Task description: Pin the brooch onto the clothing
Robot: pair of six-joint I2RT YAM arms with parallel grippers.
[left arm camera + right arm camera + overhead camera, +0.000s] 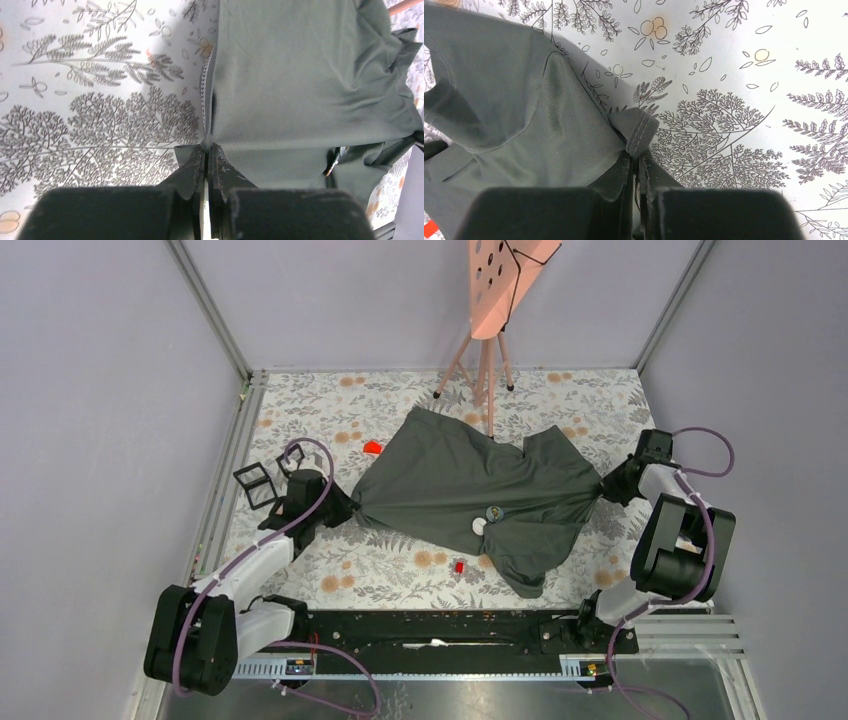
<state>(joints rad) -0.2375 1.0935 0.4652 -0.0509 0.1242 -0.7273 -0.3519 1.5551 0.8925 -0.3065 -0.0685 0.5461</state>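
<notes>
Left gripper (207,150) and right gripper (639,161) each clamp one dark grey soft-fabric T-shirt's (450,480) edge. Two small round discs (493,512) lie between the fingers, detail unreadable.

This looks like a robot test lab, not a home. Plain grey walls (90,390) shut in a small booth, with metal posts (208,310) in the far corners at 11 and 1 o'clock. The table wears a flowery cloth (400,570). Two robot arms are bolted to a black rail (440,630) at 6 o'clock, the left arm (250,565) at 8 o'clock and the right arm (690,535) at 4 o'clock. A pink board (495,285) on thin legs stands at 12 o'clock.
</notes>
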